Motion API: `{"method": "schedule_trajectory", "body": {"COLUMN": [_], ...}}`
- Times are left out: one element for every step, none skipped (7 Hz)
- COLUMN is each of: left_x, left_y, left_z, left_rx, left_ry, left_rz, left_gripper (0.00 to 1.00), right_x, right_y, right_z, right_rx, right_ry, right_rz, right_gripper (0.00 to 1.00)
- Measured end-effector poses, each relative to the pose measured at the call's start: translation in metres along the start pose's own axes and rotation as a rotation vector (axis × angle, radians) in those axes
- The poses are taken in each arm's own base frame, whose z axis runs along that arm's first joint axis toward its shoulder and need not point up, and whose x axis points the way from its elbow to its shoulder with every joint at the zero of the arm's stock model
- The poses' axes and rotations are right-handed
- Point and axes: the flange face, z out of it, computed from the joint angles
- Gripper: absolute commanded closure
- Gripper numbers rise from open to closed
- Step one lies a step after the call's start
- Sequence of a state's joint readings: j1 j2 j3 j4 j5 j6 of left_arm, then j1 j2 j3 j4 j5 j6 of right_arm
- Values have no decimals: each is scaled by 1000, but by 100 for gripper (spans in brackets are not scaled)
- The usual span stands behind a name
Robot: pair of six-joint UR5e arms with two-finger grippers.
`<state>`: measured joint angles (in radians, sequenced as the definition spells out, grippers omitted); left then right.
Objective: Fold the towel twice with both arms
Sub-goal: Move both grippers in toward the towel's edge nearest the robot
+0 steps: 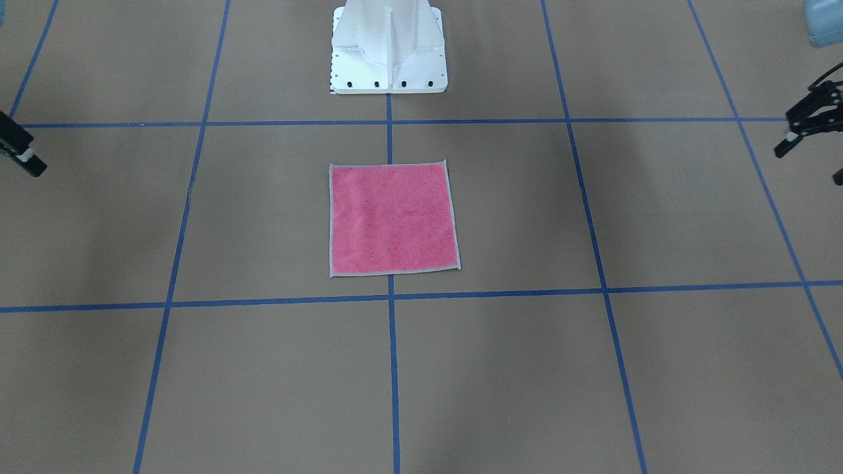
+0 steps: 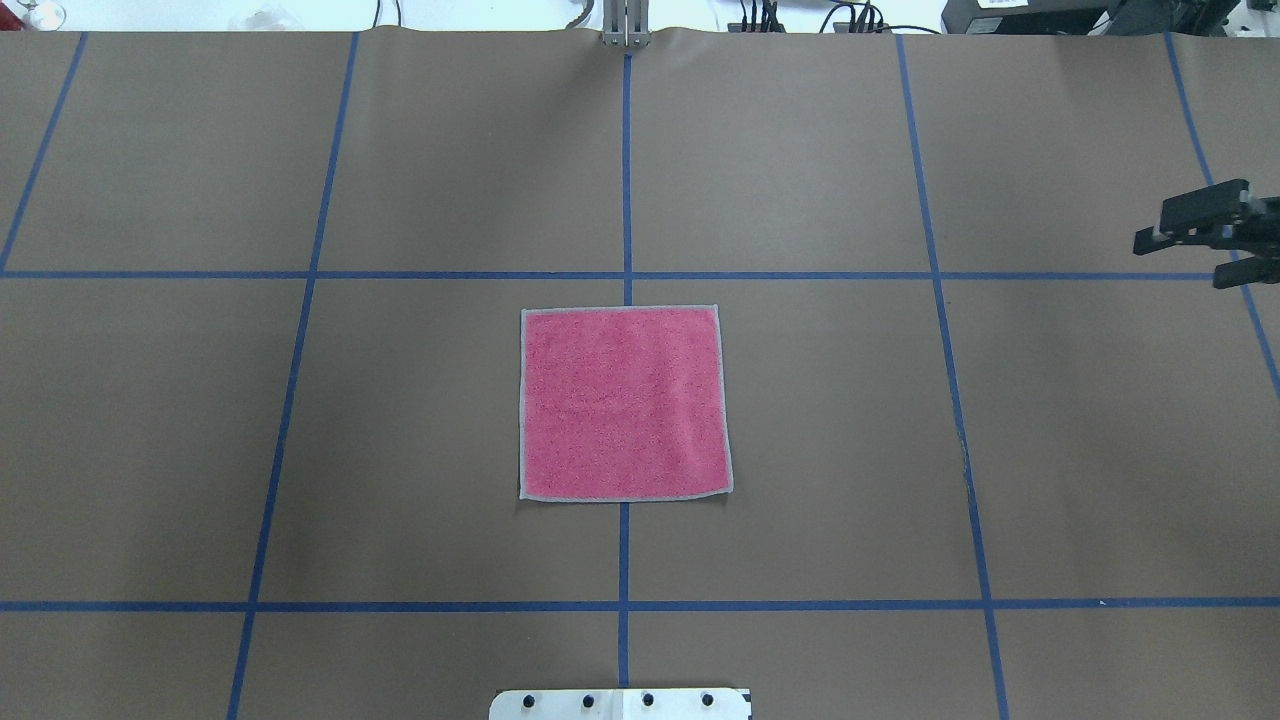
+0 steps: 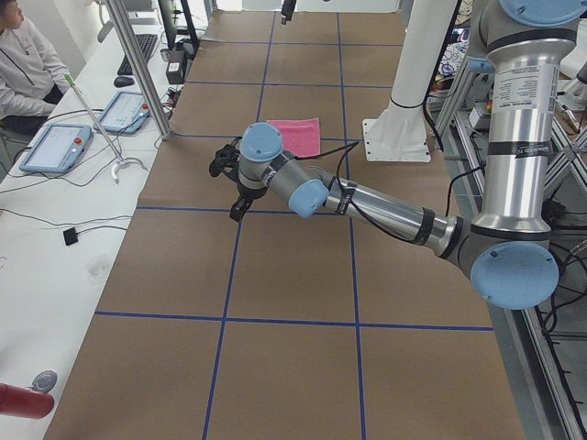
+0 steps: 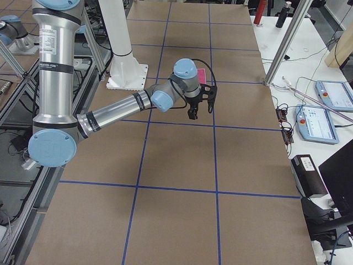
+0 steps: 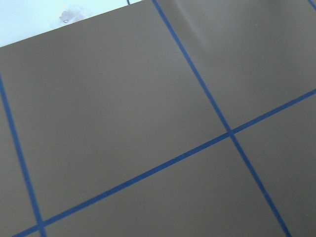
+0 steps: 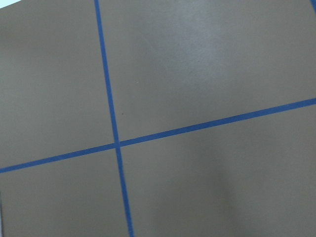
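The towel (image 1: 393,219) lies flat and unfolded, pink face up, at the table's centre, in front of the pedestal; it also shows in the overhead view (image 2: 625,403) and the left side view (image 3: 295,136). My left gripper (image 1: 810,164) hangs open and empty far to the towel's side, at the front view's right edge, and shows in the left side view (image 3: 225,192). My right gripper (image 2: 1180,262) is open and empty at the overhead view's right edge, far from the towel, and shows in the right side view (image 4: 201,114). Both wrist views show only bare table.
The white pedestal base (image 1: 388,52) stands just behind the towel. Blue tape lines (image 2: 625,605) grid the brown table. A side bench with tablets (image 3: 55,147) and an operator (image 3: 23,64) runs along the edge opposite the pedestal, with metal frame posts (image 3: 138,64).
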<state>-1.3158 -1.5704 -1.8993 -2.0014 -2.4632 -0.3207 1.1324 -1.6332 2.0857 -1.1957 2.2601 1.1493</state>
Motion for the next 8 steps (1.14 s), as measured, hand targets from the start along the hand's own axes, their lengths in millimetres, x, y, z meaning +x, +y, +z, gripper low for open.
{"method": "schedule_trajectory", "body": {"left_x": [32,67,106,148,190,230,269,308], "left_y": [0,-3,-6,-2,6,19,33,49], "left_z": [24,43,64,95,126,154,179,201], "left_rx": [-2,1,2,14,32,56,75,78], "left_ry": [57,121,166,177,177,177,183,200], "left_rz": [-83,-206,-320,-412,-497,-575,-637,-688], "left_gripper": [0,0,0,0,0,0,0,0], "right_x": [-35,-67,-93,-116,-136,-151,-162,-167], "right_y": [24,50,76,101,124,148,172,194], "right_z": [7,13,18,26,39,54,69,81], "right_rx": [8,18,30,45,68,98,118,126], "right_ry": [-19,-43,-66,-86,-104,-119,-128,-130], "right_rz": [56,120,176,227,274,319,353,364], "right_gripper": [0,0,0,0,0,0,0,0]}}
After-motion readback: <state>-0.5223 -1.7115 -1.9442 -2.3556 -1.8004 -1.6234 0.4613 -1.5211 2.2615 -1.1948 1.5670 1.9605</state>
